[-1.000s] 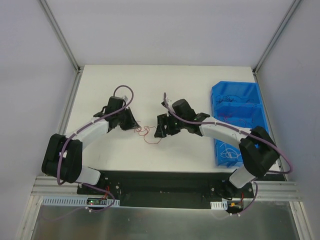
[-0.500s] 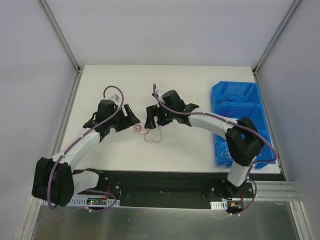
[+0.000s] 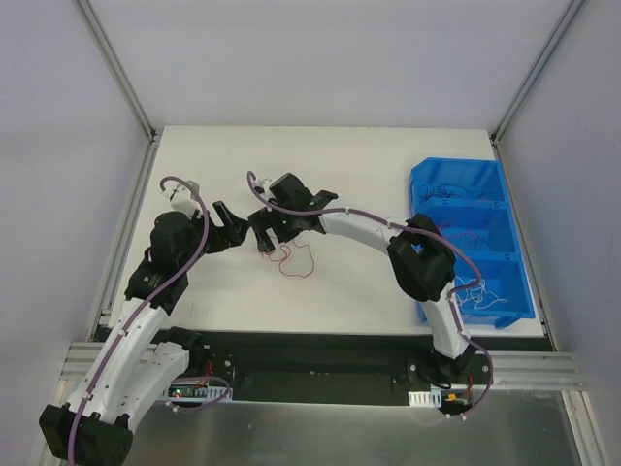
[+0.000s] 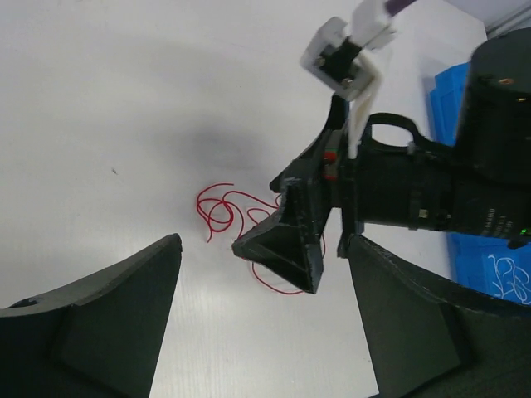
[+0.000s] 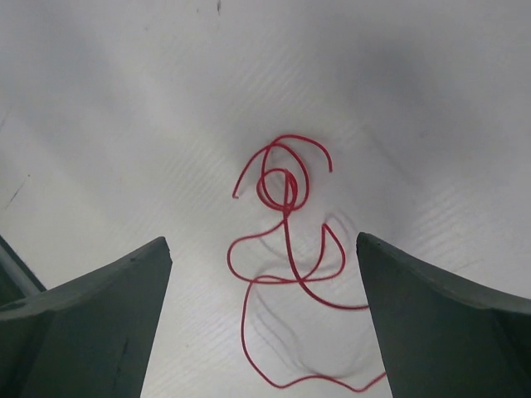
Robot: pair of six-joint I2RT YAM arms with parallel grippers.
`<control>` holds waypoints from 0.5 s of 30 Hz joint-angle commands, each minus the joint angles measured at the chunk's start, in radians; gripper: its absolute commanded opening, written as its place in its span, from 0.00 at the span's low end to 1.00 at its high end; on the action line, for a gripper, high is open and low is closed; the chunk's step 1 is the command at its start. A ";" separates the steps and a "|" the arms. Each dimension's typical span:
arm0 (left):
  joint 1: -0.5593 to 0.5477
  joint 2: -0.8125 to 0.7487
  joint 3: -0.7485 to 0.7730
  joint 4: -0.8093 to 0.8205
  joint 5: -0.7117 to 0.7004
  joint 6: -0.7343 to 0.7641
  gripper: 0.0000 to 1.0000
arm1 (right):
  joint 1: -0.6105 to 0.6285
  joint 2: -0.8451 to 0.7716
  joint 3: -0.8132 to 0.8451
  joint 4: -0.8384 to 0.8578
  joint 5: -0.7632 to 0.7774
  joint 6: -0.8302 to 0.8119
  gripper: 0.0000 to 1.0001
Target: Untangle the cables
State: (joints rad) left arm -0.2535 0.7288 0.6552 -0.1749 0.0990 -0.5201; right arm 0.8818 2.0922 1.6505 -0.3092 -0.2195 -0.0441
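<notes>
Right wrist view shows the red cable (image 5: 284, 192) lying looped on the desk (image 5: 124, 99), nearer its near edge, between the right hand's two fingers, both spread apart; grasp step apparently pending, so each hand must pinch a separate loop.

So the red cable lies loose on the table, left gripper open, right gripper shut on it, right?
No, the right gripper is open too: the right wrist view shows its fingers spread wide, the red cable lying loose on the table between them. The left gripper is open.
</notes>
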 commanded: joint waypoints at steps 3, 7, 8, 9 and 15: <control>0.005 -0.068 -0.012 -0.051 -0.064 0.063 0.81 | 0.092 0.123 0.211 -0.204 0.156 -0.115 0.95; 0.005 -0.075 -0.016 -0.055 -0.065 0.055 0.80 | 0.129 0.181 0.273 -0.286 0.281 -0.128 0.86; 0.005 -0.077 -0.017 -0.055 -0.065 0.055 0.80 | 0.135 0.183 0.272 -0.291 0.298 -0.128 0.83; 0.005 -0.078 -0.016 -0.057 -0.062 0.055 0.80 | 0.141 0.183 0.264 -0.291 0.314 -0.128 0.80; 0.002 -0.080 -0.016 -0.057 -0.064 0.048 0.80 | 0.152 0.158 0.198 -0.272 0.384 -0.123 0.45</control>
State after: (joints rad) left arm -0.2535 0.6628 0.6388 -0.2394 0.0418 -0.4816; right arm 1.0328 2.2772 1.8751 -0.5575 0.0689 -0.1570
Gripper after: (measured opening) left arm 0.806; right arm 0.536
